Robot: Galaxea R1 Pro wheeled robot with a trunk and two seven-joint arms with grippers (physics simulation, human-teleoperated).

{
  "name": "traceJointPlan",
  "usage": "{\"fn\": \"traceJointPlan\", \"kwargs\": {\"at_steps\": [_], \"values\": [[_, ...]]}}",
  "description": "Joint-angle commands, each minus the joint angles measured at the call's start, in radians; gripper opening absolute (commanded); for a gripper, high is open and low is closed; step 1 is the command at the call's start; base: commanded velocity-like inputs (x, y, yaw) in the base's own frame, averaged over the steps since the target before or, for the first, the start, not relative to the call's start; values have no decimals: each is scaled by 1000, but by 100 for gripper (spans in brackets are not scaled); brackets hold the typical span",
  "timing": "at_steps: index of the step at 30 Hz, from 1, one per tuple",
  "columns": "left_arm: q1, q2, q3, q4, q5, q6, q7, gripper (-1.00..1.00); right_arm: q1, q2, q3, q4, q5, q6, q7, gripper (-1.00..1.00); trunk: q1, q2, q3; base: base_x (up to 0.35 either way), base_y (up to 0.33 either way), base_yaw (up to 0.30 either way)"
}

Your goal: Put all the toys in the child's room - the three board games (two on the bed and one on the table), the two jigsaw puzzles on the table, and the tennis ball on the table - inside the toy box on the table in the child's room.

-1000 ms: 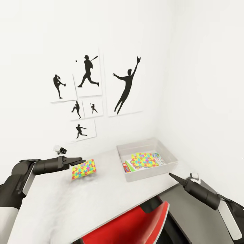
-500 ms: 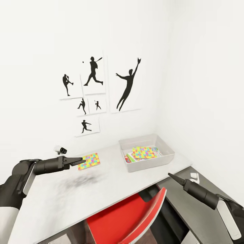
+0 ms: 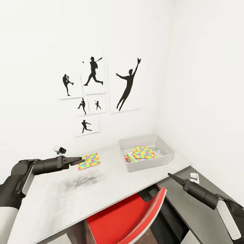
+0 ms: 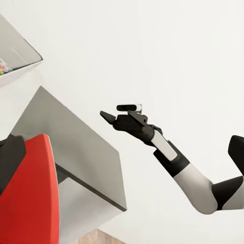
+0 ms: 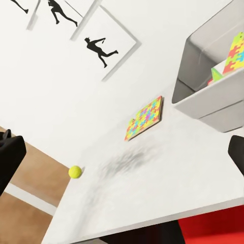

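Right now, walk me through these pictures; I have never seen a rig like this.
A two-armed wheeled robot in a simulated child's room. The head camera looks down on a pale table: a jigsaw puzzle lies flat on it, and the grey toy box already holds a second puzzle and game boxes. The left gripper hovers beside the loose puzzle; the right gripper hangs open below the box. Neither holds anything. The right wrist camera also shows a tennis ball near the table's edge.
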Motion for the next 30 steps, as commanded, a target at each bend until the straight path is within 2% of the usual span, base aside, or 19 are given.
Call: {"fn": "traceJointPlan", "kwargs": {"at_steps": [1, 7, 13, 19, 23, 26, 30], "values": [[-1, 1, 0, 0, 0, 10, -4, 100, -1, 0, 0, 0, -5, 7, 1, 100, 1, -2, -2, 0, 0, 0], [0, 1, 1, 0, 0, 9, -4, 100, -1, 0, 0, 0, -5, 7, 0, 100, 1, -2, -2, -55, 31, 0], [0, 2, 2, 0, -1, 8, -4, 100, -1, 0, 1, 0, -4, 7, -4, 100, 1, -2, -2, -163, 171, 0], [0, 2, 3, 0, -1, 7, -4, 100, -1, 1, 1, 0, -6, 6, -53, 100, 1, -2, -2, -169, 232, 0], [0, 2, 3, 0, -1, 7, -4, 100, -1, 8, 2, 0, -6, 6, -68, 100, 1, -2, -2, -168, 245, 0], [0, 2, 3, 0, -1, 7, -4, 100, -2, 24, 1, 0, -5, 7, -75, 100, 1, -2, -2, -128, 251, 17], [0, 2, 3, 0, -1, 6, -4, 100, -2, 32, 1, 0, -4, 7, -78, 100, 1, -2, -2, -50, 241, 156]]}}
